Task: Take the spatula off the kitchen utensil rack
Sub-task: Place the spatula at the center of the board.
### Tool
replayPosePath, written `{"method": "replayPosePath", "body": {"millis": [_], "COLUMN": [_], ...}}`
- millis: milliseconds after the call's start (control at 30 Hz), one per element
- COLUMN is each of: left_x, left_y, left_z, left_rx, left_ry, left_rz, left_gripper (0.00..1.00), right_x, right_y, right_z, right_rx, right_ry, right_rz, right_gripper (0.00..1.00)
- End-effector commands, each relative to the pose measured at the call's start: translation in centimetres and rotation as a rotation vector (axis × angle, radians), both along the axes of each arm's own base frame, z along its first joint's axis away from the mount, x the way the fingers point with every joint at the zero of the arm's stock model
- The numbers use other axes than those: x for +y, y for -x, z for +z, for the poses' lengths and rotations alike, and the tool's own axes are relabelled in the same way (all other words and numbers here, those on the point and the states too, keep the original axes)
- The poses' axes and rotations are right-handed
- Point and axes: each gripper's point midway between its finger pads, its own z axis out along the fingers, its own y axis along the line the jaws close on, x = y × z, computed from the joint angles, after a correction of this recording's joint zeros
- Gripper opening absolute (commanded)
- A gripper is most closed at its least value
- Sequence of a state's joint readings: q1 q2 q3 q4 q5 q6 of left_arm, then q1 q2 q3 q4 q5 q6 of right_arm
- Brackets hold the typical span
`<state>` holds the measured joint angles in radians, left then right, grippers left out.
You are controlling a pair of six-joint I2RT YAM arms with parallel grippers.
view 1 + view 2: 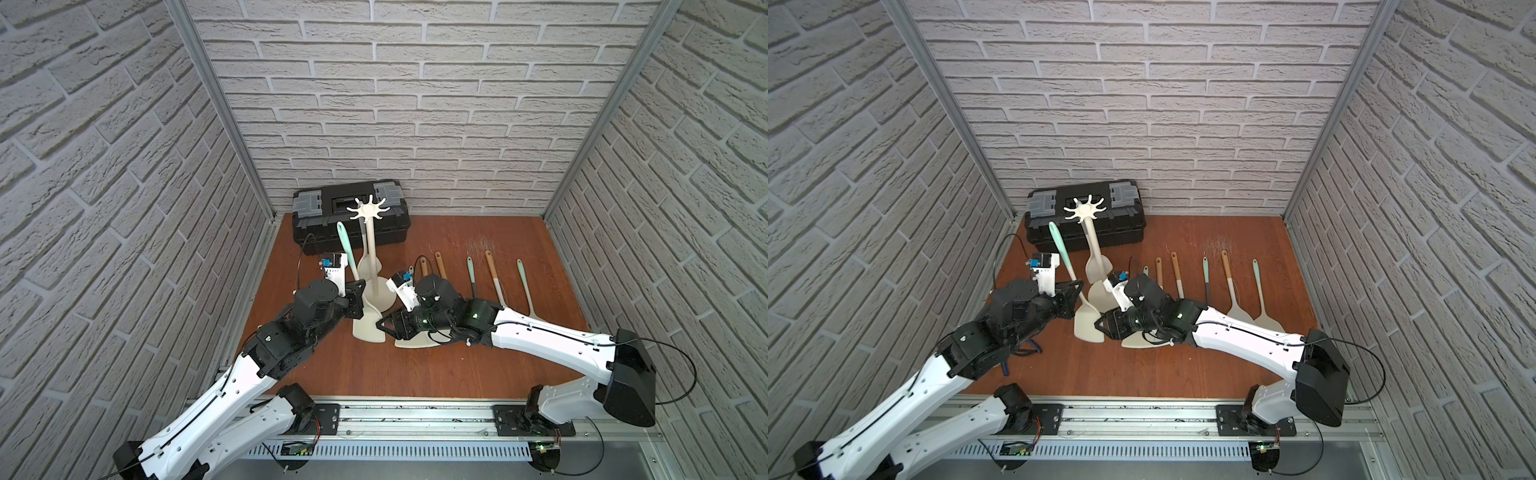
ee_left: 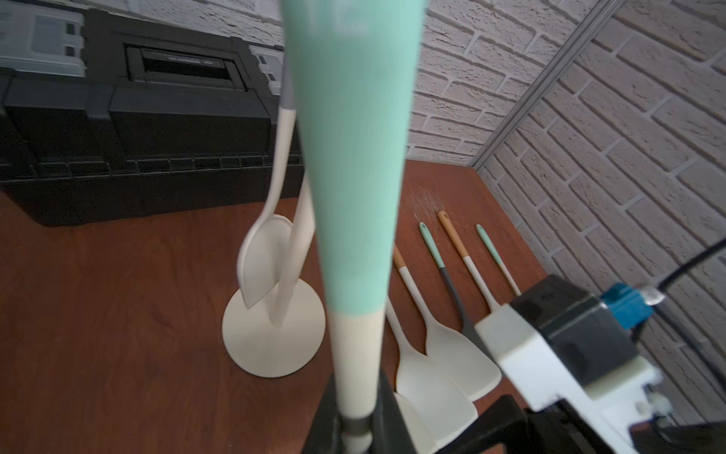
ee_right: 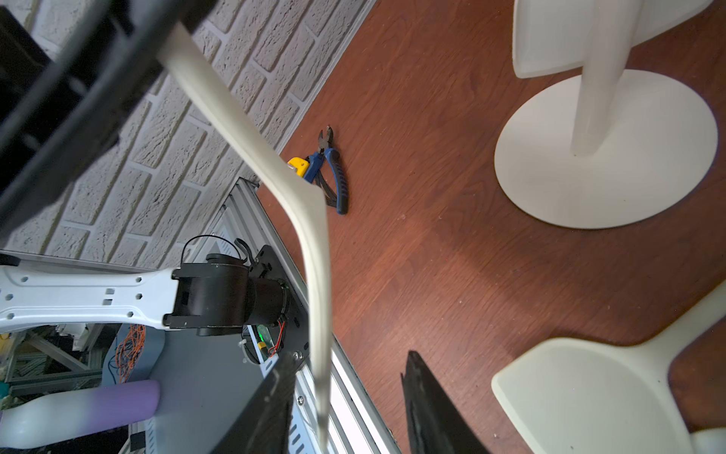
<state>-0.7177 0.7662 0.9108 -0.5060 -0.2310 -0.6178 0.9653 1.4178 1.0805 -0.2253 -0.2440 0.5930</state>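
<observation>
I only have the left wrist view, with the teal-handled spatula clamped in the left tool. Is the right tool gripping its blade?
Observer: No. The right tool is open, its jaws apart with the spatula blade edge-on between them.
Operator: Is the handle off the rack?
Observer: Yes. In both top views its teal end stands apart from the kitchen utensil rack crown.
Operator: Anything loose that I can't see?
Observer: Blue-handled pliers lie on the table.

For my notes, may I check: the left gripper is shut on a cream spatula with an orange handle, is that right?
No: in the left wrist view the cream spatula has a mint handle, not orange; the left gripper is shut on it.
</observation>
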Motion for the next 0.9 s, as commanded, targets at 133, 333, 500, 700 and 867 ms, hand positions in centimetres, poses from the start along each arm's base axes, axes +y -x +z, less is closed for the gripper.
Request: {"method": "replayPosePath", "body": {"millis": [133,333,500,700,867], "left_x": [4.5,4.1,4.3,5.1,5.7], "left_y": [0.0,-2.3,-4.2,-7.1,-9.3], "left_z": [-7.6,-12.6,-16.0,-18.4,-20.5], "left_rx": [0.271,0.456,0.612,0.697,0.752], "left_ry": [-0.145,-0.091,-0.131,-0.211,-0.282], "left_rz": [0.039,-0.053,-0.108,-0.115,-0.094], "left_gripper": [0.0,0.0,0.0,0.0,0.0], "right_x": [-3.2,-5.3,-6.9,-8.5,-9.4], "right_y": [-1.2,-1.9,-2.3,-3.2,-3.9], "right_z": [1.5,0.5,-0.3,-1.2,-1.7], "right_rx": [-0.133,-0.133,-0.133,-0.131,-0.122], "right_ry": [0.079,0.122,0.142,0.167,0.183], "right_rz": [-0.079,-0.133,-0.166,-0.2,-0.214], "right_gripper": [0.52,0.52,0.52,0.52,0.52]}}
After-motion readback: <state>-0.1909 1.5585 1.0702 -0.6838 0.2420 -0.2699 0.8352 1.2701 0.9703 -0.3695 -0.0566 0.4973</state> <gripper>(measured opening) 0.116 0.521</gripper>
